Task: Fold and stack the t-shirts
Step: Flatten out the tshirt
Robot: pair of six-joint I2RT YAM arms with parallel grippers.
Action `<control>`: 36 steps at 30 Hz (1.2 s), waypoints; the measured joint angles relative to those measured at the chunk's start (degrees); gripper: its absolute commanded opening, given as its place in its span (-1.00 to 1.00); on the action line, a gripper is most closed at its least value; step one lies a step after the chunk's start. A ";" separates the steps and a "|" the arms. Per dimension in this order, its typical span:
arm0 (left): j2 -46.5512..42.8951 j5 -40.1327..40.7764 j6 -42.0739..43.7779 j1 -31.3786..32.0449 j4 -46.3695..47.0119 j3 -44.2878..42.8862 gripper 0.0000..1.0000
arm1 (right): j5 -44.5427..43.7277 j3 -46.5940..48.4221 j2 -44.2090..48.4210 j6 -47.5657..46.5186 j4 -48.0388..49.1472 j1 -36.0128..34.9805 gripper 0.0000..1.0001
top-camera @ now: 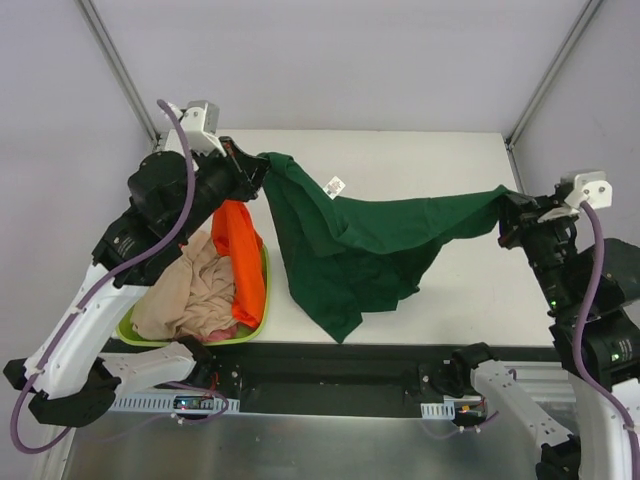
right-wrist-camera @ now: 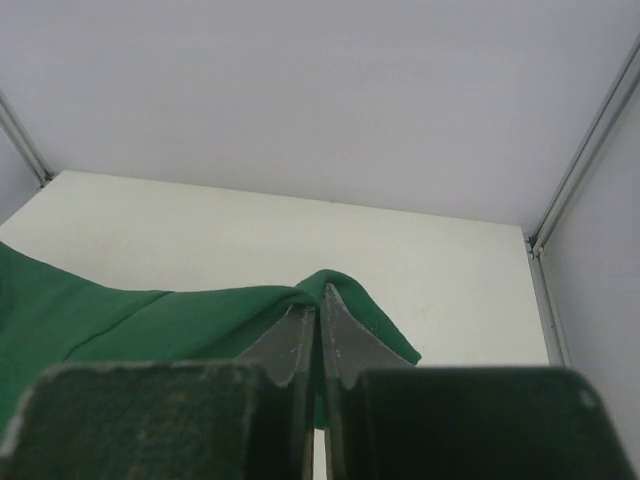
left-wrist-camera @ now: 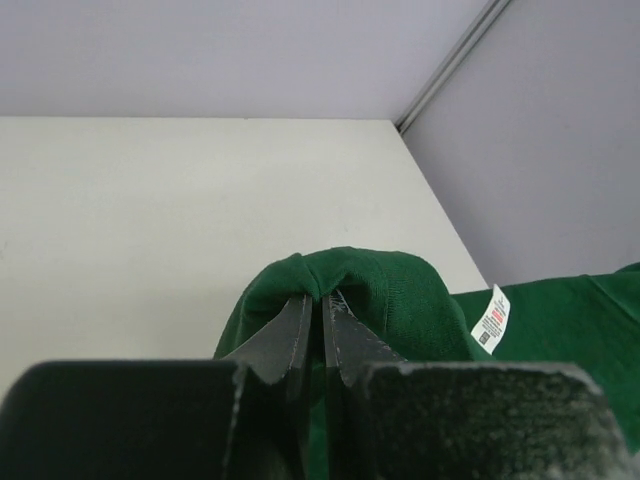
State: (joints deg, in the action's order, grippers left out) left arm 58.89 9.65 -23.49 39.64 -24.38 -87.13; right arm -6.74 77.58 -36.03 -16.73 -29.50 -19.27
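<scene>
The left gripper [top-camera: 255,172] is shut tight on one edge of the dark green t-shirt [top-camera: 360,240]. The right gripper [top-camera: 510,205] pinches the far edge. They pull it wide, likely to spread it flat for folding. It hangs just right of the lime-green basket [top-camera: 262,312], which holds the orange t-shirt [top-camera: 240,250] and the beige t-shirt [top-camera: 185,290].

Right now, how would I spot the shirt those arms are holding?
Over the white table, a dark green t-shirt hangs stretched between the left gripper and the right gripper. Unlike the orange shirt and beige shirt heaped in the lime basket, it shows a small white neck label.
</scene>
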 measured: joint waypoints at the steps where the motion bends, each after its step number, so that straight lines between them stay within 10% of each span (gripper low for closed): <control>1: 0.46 0.22 0.04 0.00 0.04 0.24 -1.00 | 0.26 -0.26 -0.39 0.02 -0.33 0.00 -0.99; 14: 15.52 1.64 0.39 -4.39 0.13 -1.38 -1.00 | -4.02 0.87 -15.45 -4.00 0.24 2.12 -1.00; 22: 28.72 -3.82 0.42 -13.97 -0.52 -13.68 -1.00 | 5.05 34.60 -46.01 -3.93 4.24 9.27 -0.99; 28: 24.61 -5.51 0.63 -13.42 1.05 -18.01 -0.89 | 10.64 43.63 -45.70 -2.14 12.17 9.31 -0.99; 30: 21.49 -6.34 0.61 -13.44 1.62 -15.98 -0.52 | 11.08 36.61 -39.15 -1.81 14.82 9.33 -1.00; 32: 18.01 -8.37 0.52 -13.49 2.71 -11.69 0.82 | 11.08 28.74 -32.72 -1.66 16.50 9.33 -0.99; 36: 13.35 -13.62 0.11 -13.44 3.02 -2.19 0.98 | 11.06 12.24 -21.11 -0.74 18.36 9.33 -0.99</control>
State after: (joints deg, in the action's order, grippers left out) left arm 72.25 -3.97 -23.38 26.20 -21.37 -89.32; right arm 4.32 89.82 -57.14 -17.47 -11.14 -9.93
